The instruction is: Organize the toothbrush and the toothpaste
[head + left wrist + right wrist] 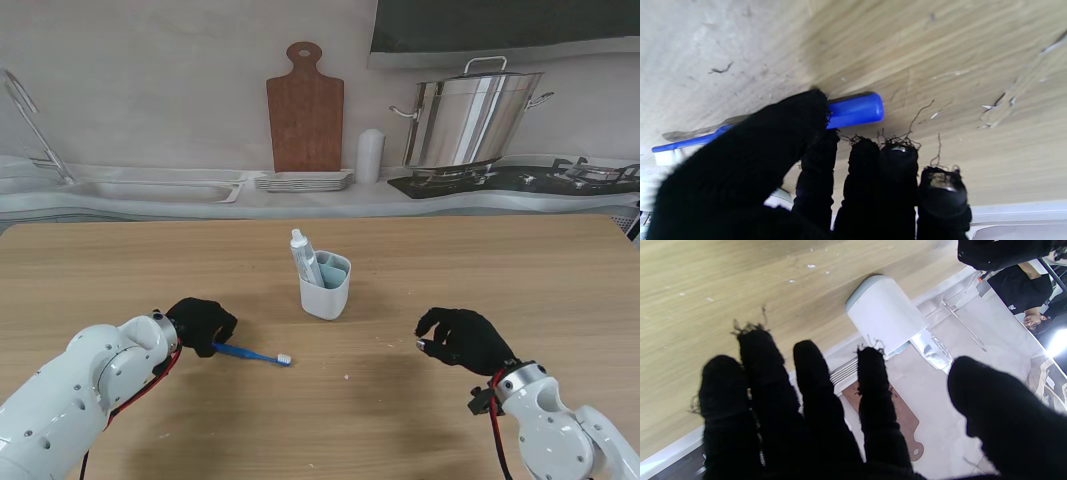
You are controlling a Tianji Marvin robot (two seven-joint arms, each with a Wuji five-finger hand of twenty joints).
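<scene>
Toothbrush (pixel 256 354) handle in curled left hand (pixel 201 325); right hand (pixel 461 339) spread, empty.

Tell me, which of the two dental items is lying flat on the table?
The blue toothbrush, at the left hand. The toothpaste stands upright in the white cup.

Even soft light, faint shadows, blurred fingers (pixel 740 166)

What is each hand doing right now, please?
Left hand: closing on the blue toothbrush handle; the brush lies on the table, so a firm hold cannot be told.
Right hand: open, fingers apart, holding nothing.
</scene>
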